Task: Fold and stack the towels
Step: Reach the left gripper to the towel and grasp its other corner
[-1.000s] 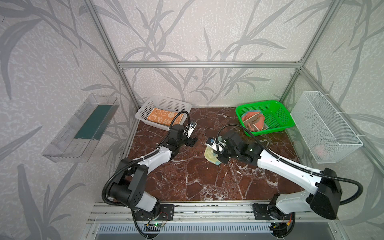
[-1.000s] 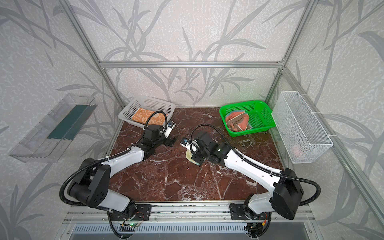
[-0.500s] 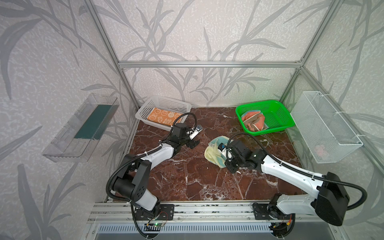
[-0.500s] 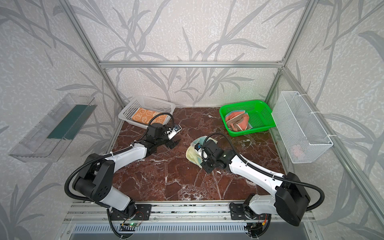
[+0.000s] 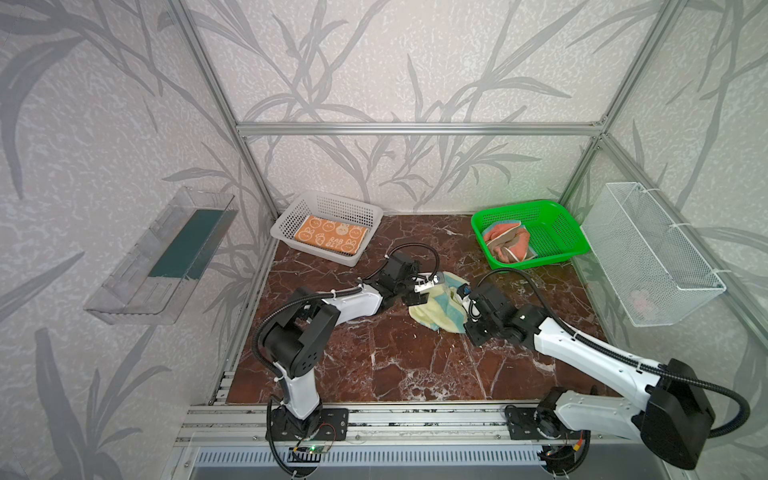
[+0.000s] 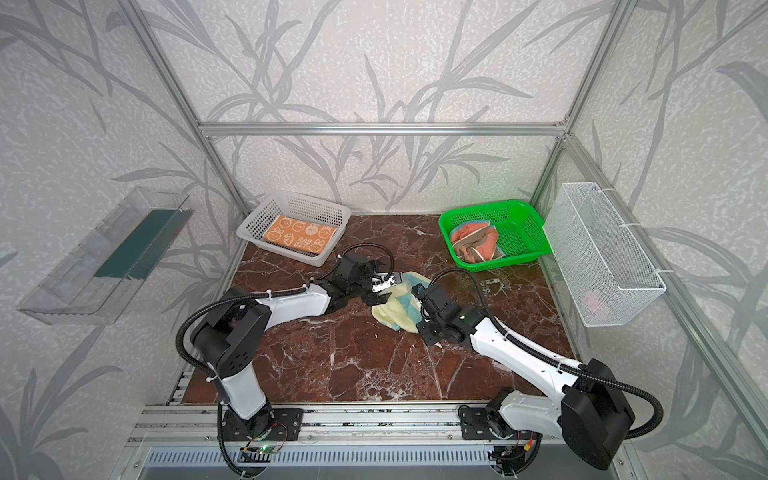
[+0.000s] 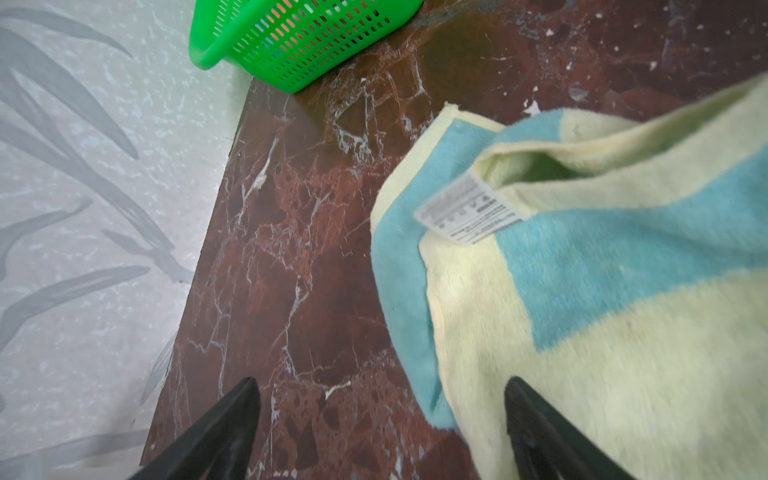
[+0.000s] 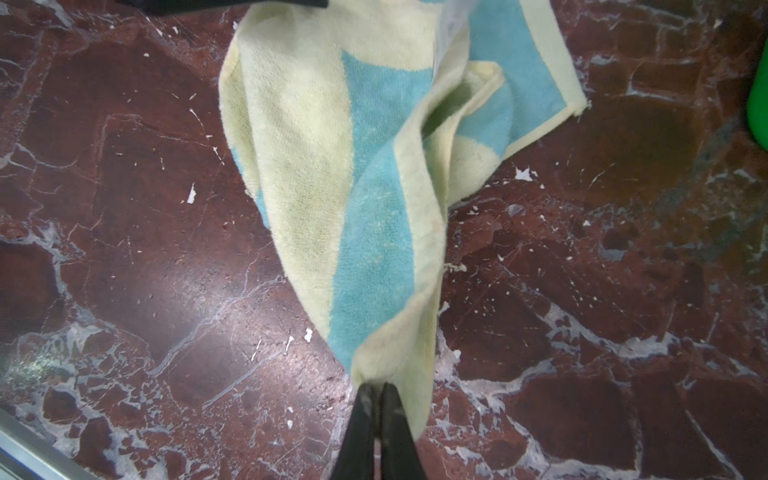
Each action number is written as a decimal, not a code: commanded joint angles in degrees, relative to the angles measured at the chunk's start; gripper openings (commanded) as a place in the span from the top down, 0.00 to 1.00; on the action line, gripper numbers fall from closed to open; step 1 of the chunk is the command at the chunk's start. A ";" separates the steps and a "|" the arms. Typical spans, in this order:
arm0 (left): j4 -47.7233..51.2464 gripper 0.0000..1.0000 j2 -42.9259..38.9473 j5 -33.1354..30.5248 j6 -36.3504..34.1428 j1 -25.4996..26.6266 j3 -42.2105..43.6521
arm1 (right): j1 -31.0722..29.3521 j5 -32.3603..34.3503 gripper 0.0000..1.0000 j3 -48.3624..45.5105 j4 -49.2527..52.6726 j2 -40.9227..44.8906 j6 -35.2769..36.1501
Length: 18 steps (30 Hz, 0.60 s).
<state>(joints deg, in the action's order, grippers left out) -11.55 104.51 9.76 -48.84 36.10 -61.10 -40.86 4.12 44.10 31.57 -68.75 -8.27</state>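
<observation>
Baskets: white basket (image 5: pixel 360 213) holds the folded orange towel (image 5: pixel 331 236); green basket (image 5: pixel 557 232), the crumpled salmon-pink towel (image 5: pixel 507 245). Pale yellow towel (image 5: pixel 436 309), teal-patched, lies rumpled on the table (image 5: pixel 374 365); right gripper (image 8: pixel 376 395) pinches its corner; left gripper (image 7: pixel 381 380) gapes at its edge.

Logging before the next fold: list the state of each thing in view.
yellow towel: crumpled on the table, one corner pinched.
orange towel: folded flat in the white basket.
pink towel: crumpled in the green basket.
left gripper: open, straddling the yellow towel's edge.
right gripper: shut on the yellow towel's corner.
wire basket: hung on the wall, something pinkish inside, unclear.
</observation>
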 commanded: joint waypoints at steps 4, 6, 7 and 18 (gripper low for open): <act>14.37 0.13 4.17 -1.95 9.26 -0.06 -16.73 | 0.00 1.46 1.00 -2.35 -0.53 2.25 -1.67; 18.21 0.14 6.06 -0.18 9.67 0.24 -19.91 | 0.00 1.50 1.00 -2.60 -0.62 2.63 -1.96; 19.62 0.13 7.15 0.41 9.13 0.37 -21.11 | 0.01 1.76 1.00 -2.85 -0.87 2.87 -2.33; 29.03 0.13 15.08 7.00 6.44 2.47 -28.80 | 0.08 2.56 1.00 -5.40 -4.51 5.91 -4.91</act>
<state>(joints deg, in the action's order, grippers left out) 13.76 118.76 13.76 -41.15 37.39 -88.33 -40.86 5.91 39.46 28.67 -63.94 -12.21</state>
